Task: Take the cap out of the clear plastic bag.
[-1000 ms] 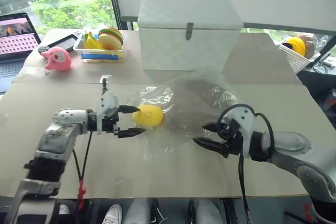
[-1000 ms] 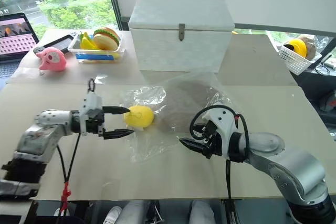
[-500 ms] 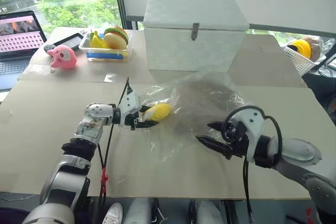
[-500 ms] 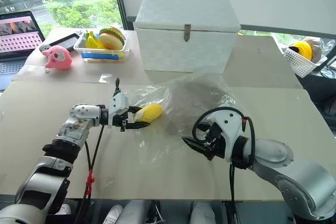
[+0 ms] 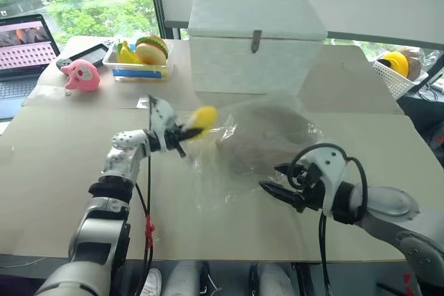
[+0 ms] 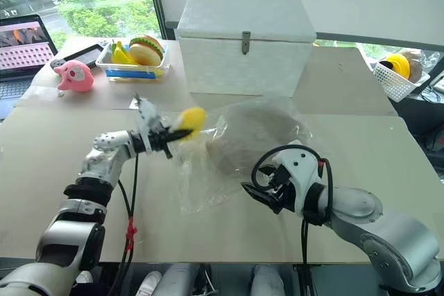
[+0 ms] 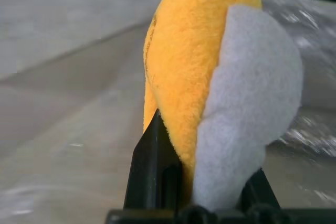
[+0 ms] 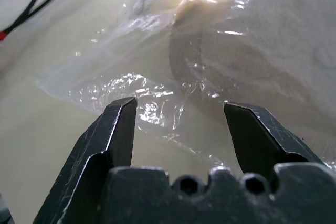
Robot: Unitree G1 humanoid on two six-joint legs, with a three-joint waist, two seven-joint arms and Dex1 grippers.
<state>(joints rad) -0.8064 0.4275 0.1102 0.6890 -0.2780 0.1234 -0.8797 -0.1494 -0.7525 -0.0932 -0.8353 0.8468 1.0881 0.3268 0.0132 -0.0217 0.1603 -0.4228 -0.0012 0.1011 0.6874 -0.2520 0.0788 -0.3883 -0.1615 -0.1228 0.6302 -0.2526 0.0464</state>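
Beside the big white box [image 5: 253, 43] that stands at the back of the worktop [image 5: 48, 164], the left eye view has the clear plastic bag [image 5: 250, 147] lying crumpled just in front of that box, with the cap [image 5: 267, 140] a brownish mound inside it, on the side toward the box. The left pincer [image 5: 186, 131] is raised at the bag's left edge, pinching a yellow toy [image 5: 201, 116] that sits lifted clear of the worktop. The right pincer [image 5: 277, 181] hovers at the bag's near right edge, farther from the box, its two fingers spread.

From the right eye view the same layout holds: the cap [image 6: 246, 140] is wholly inside the bag [image 6: 208, 171], and the toy [image 6: 191, 121] is at the bag's left end, held up between bag and box.

Looking along the left pincer [image 7: 199, 195], the toy [image 7: 210, 77] shows an orange-yellow side and a pale grey-white side, squeezed between the black fingers [image 7: 152, 171].

Looking along the right pincer [image 8: 181, 124], the fingers [image 8: 113, 135] stand apart over glossy wrinkled film [image 8: 131, 93], touching nothing, with the cap's [image 8: 252, 61] fabric beyond them under the plastic.

My reading is that the cap itself has not been started on; the step in hand is clearing the toy out of the way. Next the toy needs setting down away from the bag, then one pincer should pin or lift the film while the other reaches through the mouth for the cap's fabric. Which end is the mouth I cannot tell for sure.
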